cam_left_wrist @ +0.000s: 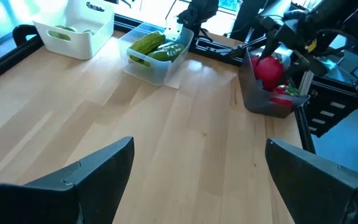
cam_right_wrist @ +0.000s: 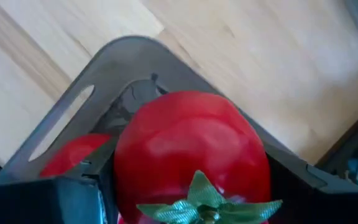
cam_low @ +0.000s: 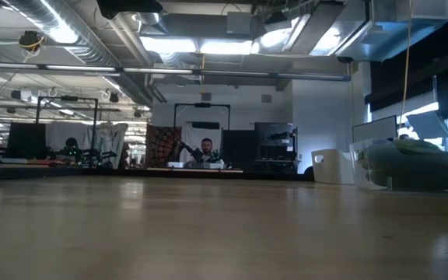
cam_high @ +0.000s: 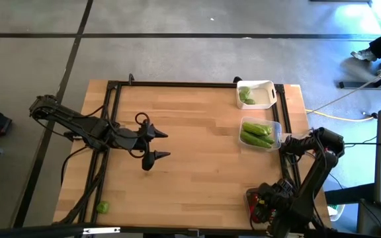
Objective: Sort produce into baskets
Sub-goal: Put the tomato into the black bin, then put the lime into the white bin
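My right gripper (cam_right_wrist: 191,193) is at the table's near right corner, shut on a red tomato (cam_right_wrist: 191,143) over the dark grey basket (cam_right_wrist: 104,62). A second tomato (cam_right_wrist: 73,155) lies in that basket. The left wrist view shows the same tomato (cam_left_wrist: 267,67) at the grey basket's (cam_left_wrist: 260,99) rim. My left gripper (cam_high: 159,145) is open and empty over the table's middle left. The white basket (cam_high: 255,94) holds lime pieces. The clear basket (cam_high: 260,132) holds green cucumbers. One lime (cam_high: 102,207) lies on the table near the front left corner. My right gripper holds the tomato pinched between its two fingers, which stand on its opposite sides (cam_right_wrist: 120,174). The fingers come from above, pointing down. The tomato's green calyx (cam_right_wrist: 207,202) faces up toward the wrist. Whether the tomato rests on anything in the basket, I cannot tell.
The white basket (cam_low: 333,166) and the clear basket (cam_low: 411,163) stand along the table's right side, toward the far edge. A black frame (cam_high: 177,84) runs along the table's edges. Bare wood lies between my two arms.
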`<state>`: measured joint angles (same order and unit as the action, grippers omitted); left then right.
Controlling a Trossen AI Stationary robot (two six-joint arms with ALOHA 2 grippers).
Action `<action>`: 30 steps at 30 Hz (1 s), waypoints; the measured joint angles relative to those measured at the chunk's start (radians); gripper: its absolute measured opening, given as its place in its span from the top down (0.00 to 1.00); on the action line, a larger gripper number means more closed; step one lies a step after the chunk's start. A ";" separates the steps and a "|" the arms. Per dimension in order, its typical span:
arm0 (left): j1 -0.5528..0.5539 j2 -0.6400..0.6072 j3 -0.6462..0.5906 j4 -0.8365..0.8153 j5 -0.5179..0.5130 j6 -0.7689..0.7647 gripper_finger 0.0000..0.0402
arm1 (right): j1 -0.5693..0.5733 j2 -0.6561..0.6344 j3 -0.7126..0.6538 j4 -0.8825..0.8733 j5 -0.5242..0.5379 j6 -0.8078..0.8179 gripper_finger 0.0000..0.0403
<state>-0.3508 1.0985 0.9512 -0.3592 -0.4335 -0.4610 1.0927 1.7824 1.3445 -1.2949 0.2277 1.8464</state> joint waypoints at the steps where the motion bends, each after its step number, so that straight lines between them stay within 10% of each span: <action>1: 0.000 0.000 0.000 0.000 0.000 0.000 0.11 | 0.000 0.006 0.000 0.001 -0.001 -0.009 0.36; 21: 0.000 0.000 0.000 0.003 -0.002 -0.003 0.11 | -0.002 0.016 0.048 -0.069 -0.087 -0.038 0.06; 30: -0.024 0.000 0.000 0.003 -0.001 0.076 0.11 | -0.016 0.006 0.249 -0.057 0.420 -0.306 0.06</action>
<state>-0.3750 1.0985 0.9512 -0.3561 -0.4346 -0.3850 1.0768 1.7882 1.5937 -1.3519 0.6477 1.5400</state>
